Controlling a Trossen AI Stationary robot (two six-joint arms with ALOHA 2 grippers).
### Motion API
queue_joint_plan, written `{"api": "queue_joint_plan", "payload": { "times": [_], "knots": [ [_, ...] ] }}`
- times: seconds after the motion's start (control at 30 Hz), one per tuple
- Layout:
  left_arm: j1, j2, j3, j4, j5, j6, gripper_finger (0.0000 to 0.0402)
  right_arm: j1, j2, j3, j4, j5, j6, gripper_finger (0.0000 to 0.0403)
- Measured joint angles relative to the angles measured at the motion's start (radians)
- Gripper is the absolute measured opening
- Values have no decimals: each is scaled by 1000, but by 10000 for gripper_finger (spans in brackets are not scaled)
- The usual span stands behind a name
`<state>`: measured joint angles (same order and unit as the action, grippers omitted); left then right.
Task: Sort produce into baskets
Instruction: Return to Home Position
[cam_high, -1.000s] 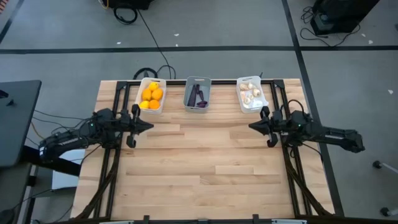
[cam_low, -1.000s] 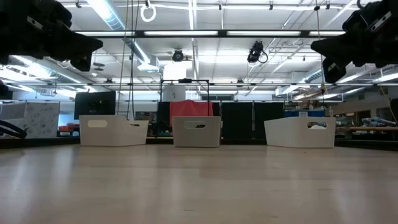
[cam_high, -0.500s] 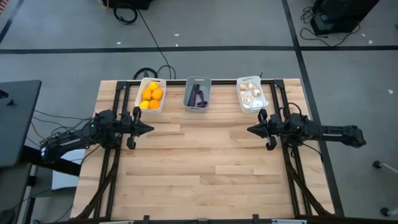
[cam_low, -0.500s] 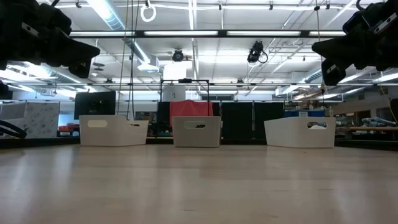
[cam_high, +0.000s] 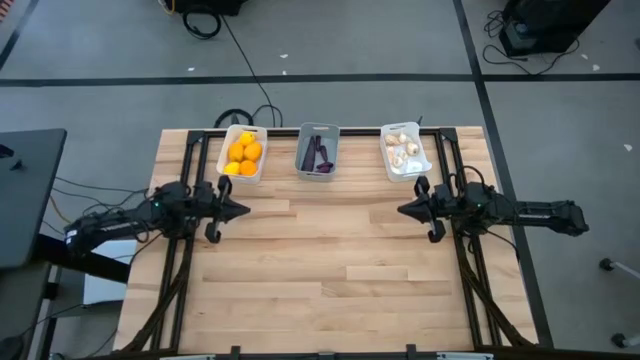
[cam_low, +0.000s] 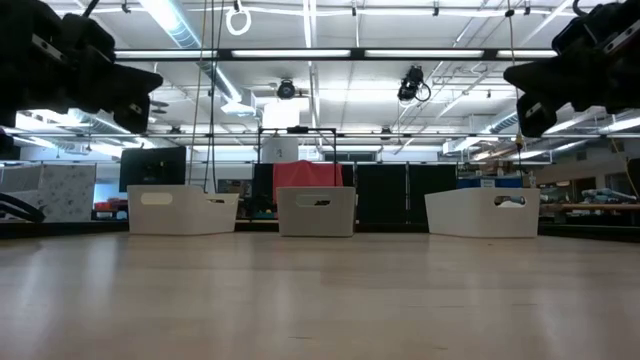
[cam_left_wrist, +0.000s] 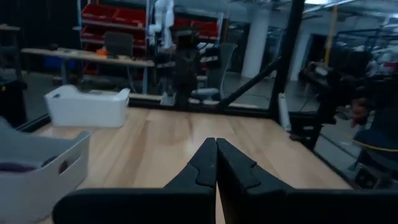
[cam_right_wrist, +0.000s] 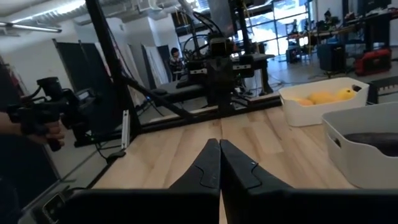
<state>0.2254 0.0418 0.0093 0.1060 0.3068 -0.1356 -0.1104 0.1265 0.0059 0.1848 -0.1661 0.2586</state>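
Three bins stand in a row at the table's far edge. The left white bin (cam_high: 243, 153) holds round orange-yellow fruits (cam_high: 244, 153). The middle grey bin (cam_high: 318, 150) holds dark purple pieces (cam_high: 318, 155). The right white bin (cam_high: 405, 151) holds whitish bulbs (cam_high: 403, 150). My left gripper (cam_high: 244, 210) is shut and empty, above the table near the left bin. My right gripper (cam_high: 402, 209) is shut and empty, above the table near the right bin. Both point toward the table's middle.
The bare wooden tabletop (cam_high: 320, 270) stretches between and in front of the arms. Black frame rails (cam_high: 180, 280) run along the left and right sides. In the low view the bins (cam_low: 316, 210) stand in a row at the far edge.
My left gripper has moved a little toward the table's near edge and right, staying shut. My right gripper has shifted slightly toward the table's near edge, staying shut.
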Motion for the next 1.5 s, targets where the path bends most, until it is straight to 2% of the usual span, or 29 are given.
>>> {"api": "queue_joint_plan", "payload": {
  "times": [0.17, 0.33, 0.5, 0.57, 0.73, 0.97, 1.33, 1.5],
  "knots": [
    [-123, 0, 0, 11, -88, 0, 7, 0, 0, 0, -1, -17, 1, 7],
    [-287, 5, 0, -6, -330, 9, 6, 0, 0, 0, -1, -18, 1, 7],
    [-389, 5, -1, -45, -502, 60, 6, 0, 0, 0, -13, -19, -1, 8],
    [-396, 1, -1, -48, -509, 79, 7, 0, 0, 0, -24, -19, -6, 8],
    [-396, -42, -1, -54, -385, 111, 9, -2, 0, 0, -24, -48, -27, 8],
    [-388, -41, -1, -75, -452, 126, 10, -17, 0, 0, -66, -65, -86, 8],
    [-356, -42, -2, -63, -481, 100, 11, -37, 0, 0, -87, -89, -100, 14],
    [-356, -42, -2, -61, -495, 55, 11, -37, 0, 0, -86, -90, -31, 27]
  ]
}}
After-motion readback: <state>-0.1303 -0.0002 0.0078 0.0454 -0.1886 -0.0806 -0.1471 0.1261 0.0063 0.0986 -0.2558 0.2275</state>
